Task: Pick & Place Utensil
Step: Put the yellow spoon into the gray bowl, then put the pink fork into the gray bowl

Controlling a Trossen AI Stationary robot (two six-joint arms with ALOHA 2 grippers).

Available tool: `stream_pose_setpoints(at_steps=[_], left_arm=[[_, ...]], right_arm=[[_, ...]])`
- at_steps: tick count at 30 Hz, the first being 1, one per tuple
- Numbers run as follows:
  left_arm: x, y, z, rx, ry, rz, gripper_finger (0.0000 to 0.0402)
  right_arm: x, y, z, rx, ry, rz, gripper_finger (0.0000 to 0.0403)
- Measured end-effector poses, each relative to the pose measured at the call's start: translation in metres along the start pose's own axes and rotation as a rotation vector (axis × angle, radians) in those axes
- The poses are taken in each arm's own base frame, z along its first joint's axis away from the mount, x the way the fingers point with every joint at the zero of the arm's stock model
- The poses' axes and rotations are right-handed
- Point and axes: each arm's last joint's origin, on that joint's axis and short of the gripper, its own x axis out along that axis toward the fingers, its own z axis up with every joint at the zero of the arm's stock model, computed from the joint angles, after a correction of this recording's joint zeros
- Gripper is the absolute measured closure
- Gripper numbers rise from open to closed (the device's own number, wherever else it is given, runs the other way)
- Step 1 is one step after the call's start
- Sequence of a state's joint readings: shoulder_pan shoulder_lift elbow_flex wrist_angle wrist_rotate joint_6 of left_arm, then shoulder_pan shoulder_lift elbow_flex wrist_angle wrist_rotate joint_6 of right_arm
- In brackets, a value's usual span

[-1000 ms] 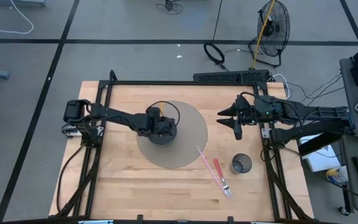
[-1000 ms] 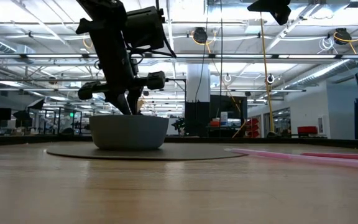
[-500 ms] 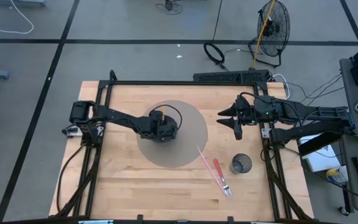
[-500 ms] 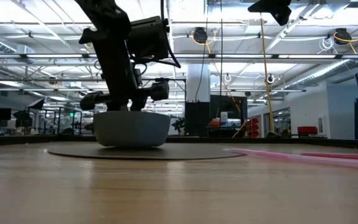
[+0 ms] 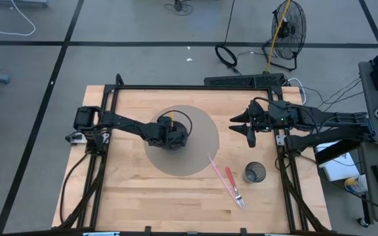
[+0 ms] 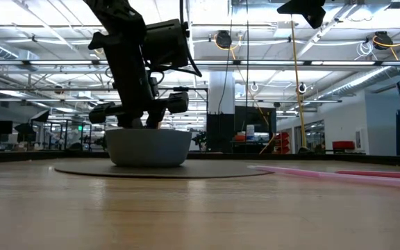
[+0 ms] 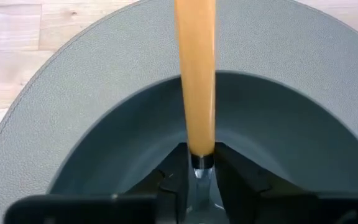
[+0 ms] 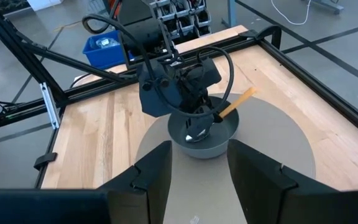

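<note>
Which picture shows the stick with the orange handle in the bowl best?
The left wrist view: the orange-handled utensil fills the frame, pinched by the left gripper inside the grey bowl. The right wrist view shows its handle poking out sideways, smaller. The high view gives an orange sliver. The low view hides it behind the bowl's wall.

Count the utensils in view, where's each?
3. A wooden-handled utensil sits in the grey bowl, gripped by the left gripper. A pink straw-like stick and a red-handled fork lie on the table beside the mesh cup, whose contents can't be seen.
</note>
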State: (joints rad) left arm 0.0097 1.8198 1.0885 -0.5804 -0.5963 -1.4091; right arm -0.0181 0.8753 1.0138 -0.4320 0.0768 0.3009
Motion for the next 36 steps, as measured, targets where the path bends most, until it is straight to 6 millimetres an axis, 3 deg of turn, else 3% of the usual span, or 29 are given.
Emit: stream_pose_setpoints(at_steps=[11,20,24,30,36], left_arm=[[-0.003,-0.001,-0.001,0.002,-0.003,-0.011,0.0228],[-0.034,-0.004,0.018,0.032,-0.095,-0.131,0.0195],[-0.067,0.0,0.035,0.056,-0.182,-0.213,0.0204],[-0.14,0.018,0.066,0.195,-0.364,-0.412,0.0227],[-0.205,0.047,0.079,0.411,-0.498,-0.618,0.0252]], right_arm=[[0.0,0.0,0.0,-0.006,0.0,0.0,0.025],[0.0,0.0,0.0,-0.006,0.001,0.0,0.025],[0.0,0.0,0.0,0.0,0.0,0.0,0.025],[0.003,0.001,0.003,0.042,-0.028,0.014,0.025],[0.036,0.014,0.007,0.11,-0.009,0.227,0.025]])
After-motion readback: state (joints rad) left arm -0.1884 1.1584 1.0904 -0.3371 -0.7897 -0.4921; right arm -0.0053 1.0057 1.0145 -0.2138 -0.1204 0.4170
